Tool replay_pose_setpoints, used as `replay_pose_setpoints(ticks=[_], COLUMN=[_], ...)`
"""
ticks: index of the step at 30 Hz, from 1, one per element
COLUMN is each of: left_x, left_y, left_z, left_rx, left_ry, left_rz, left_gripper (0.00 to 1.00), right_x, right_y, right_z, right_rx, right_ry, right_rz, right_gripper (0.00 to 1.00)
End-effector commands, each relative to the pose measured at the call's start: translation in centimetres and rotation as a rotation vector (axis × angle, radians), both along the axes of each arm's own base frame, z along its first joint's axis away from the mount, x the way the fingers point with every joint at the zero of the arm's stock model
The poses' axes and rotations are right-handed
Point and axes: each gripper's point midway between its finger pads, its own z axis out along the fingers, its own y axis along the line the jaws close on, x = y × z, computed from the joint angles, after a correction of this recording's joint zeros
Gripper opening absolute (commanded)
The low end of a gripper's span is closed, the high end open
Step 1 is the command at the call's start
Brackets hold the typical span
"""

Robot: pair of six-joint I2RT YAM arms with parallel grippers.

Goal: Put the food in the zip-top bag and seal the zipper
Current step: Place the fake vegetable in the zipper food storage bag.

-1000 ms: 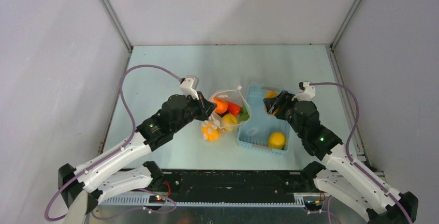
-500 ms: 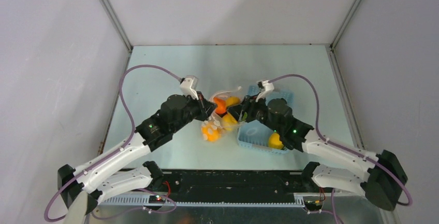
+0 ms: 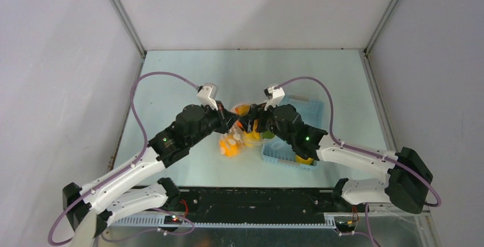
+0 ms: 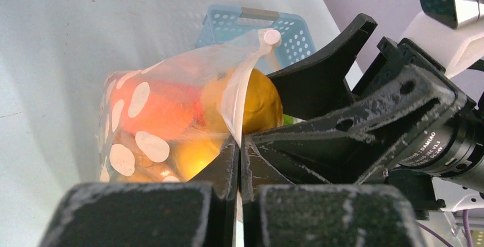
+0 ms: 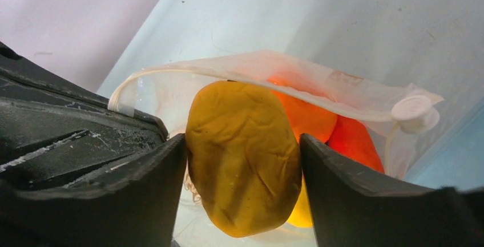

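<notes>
Since a second earlier my right arm had swung left, from over the light blue basket to the mouth of the zip-top bag, carrying a brownish-yellow potato. The bag sat mid-frame in the overhead view on the counter, already holding orange and red pieces. Its zipper was unsealed. My right hand was letting go of the potato right at the opening. My left hand was pinched shut on the bag's rim, holding it up. Filling seemed well along; a yellow piece apparently remained in the basket, then sealing.
</notes>
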Motion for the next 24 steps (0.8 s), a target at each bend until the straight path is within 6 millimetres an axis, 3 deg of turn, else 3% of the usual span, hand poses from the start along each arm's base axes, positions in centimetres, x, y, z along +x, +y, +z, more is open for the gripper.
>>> replay_pose_setpoints(ticks=[1,7,10,16,24], left_x=[0.2,0.4,0.5,0.5,0.4], left_y=[-0.1,-0.1,-0.1,0.2,0.8], left_z=[1.7,1.9,1.9,1.8,1.8], left_rx=[-0.049,-0.044,-0.038,-0.032,-0.025], left_ry=[-0.036,-0.045,-0.044,-0.045,-0.053], left_rz=[0.005,0.008,0.012,0.021,0.038], left_gripper=[0.0,0.0,0.0,0.0,0.0], right_x=[0.6,0.1,-0.3,-0.9,-0.8], right_y=[-0.5,-3.4,-4.6,-7.8,-14.6], right_z=[2.5,3.7,4.4,3.9,1.3], right_rx=[-0.023,-0.067,-0.075,-0.134,-0.185], right_ry=[-0.079,-0.103,-0.112,-0.079,0.079], right_rz=[-0.033,-0.096,-0.109,-0.188,-0.435], right_gripper=[0.81,0.99,1.0,0.99,0.99])
